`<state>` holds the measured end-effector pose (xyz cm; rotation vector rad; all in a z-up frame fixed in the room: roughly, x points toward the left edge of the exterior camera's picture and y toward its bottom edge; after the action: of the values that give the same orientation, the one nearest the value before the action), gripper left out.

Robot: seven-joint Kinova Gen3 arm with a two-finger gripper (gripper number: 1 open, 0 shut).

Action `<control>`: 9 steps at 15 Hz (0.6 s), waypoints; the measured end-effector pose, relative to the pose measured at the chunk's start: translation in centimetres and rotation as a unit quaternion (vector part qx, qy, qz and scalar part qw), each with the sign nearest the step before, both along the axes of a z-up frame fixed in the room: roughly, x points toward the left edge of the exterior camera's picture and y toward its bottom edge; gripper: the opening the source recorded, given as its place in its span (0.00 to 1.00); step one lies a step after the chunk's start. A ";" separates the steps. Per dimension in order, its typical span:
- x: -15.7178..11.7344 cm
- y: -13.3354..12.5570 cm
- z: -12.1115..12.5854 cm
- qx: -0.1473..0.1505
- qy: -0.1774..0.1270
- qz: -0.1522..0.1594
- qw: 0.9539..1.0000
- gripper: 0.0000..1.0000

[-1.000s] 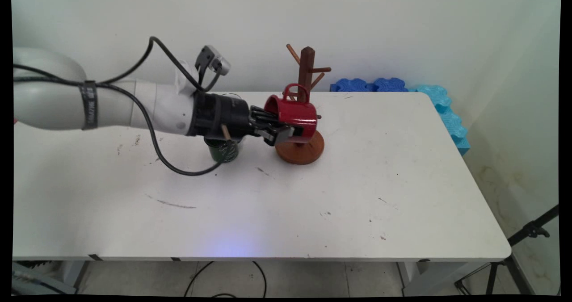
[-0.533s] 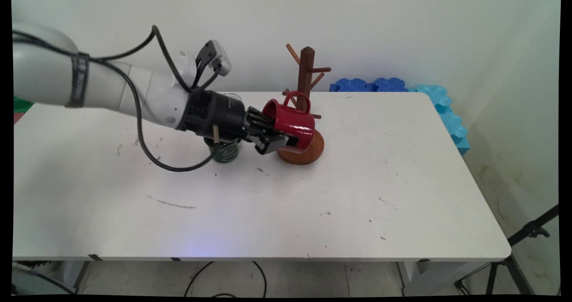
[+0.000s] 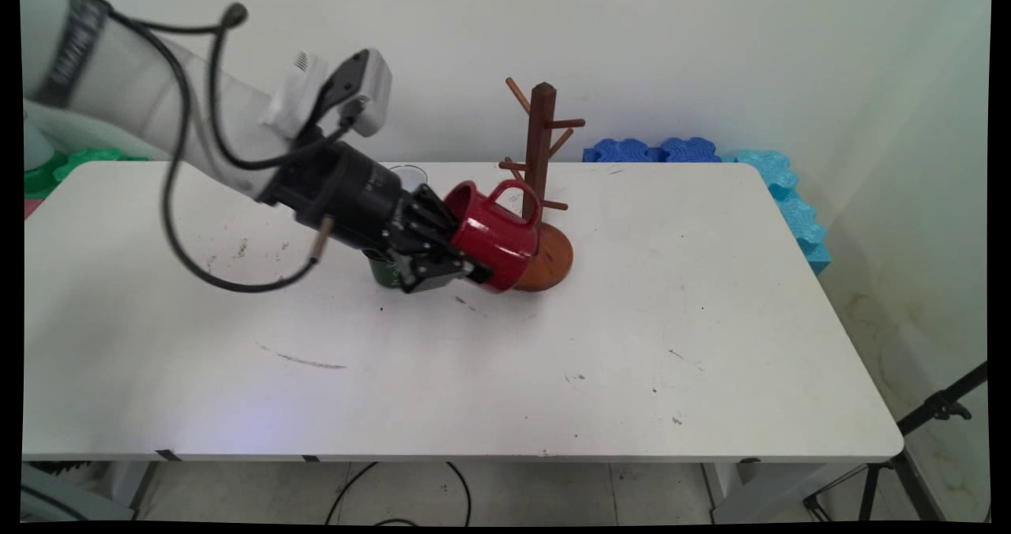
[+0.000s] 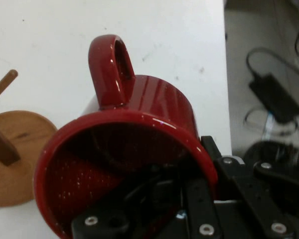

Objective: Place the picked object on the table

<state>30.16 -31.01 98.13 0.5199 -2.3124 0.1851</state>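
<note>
At mid-surface, left of centre, the claw (image 3: 462,269) grips the rim wall of a red mug (image 3: 494,238), one finger inside the cup and one outside, as the hand view shows. Mug is tilted, mouth toward the arm, handle uppermost, its base well above the white surface (image 3: 553,360), not touching it. Just beside and behind the mug stands a wooden mug tree (image 3: 541,171) with a round base and bare pegs. Dark green mug (image 3: 385,269) sits under the wrist, mostly hidden. Blue foam pieces (image 3: 711,155) lie beyond the far right edge.
</note>
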 end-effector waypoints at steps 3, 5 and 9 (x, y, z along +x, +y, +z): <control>1.5 0.2 1.4 0.000 -0.059 -0.019 0.998 0.00; 2.8 0.0 1.8 0.006 -0.098 -0.019 0.995 0.00; 4.1 -1.2 1.4 0.025 -0.164 -0.022 0.986 0.00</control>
<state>34.29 -32.22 99.50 0.4923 -2.6528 0.2028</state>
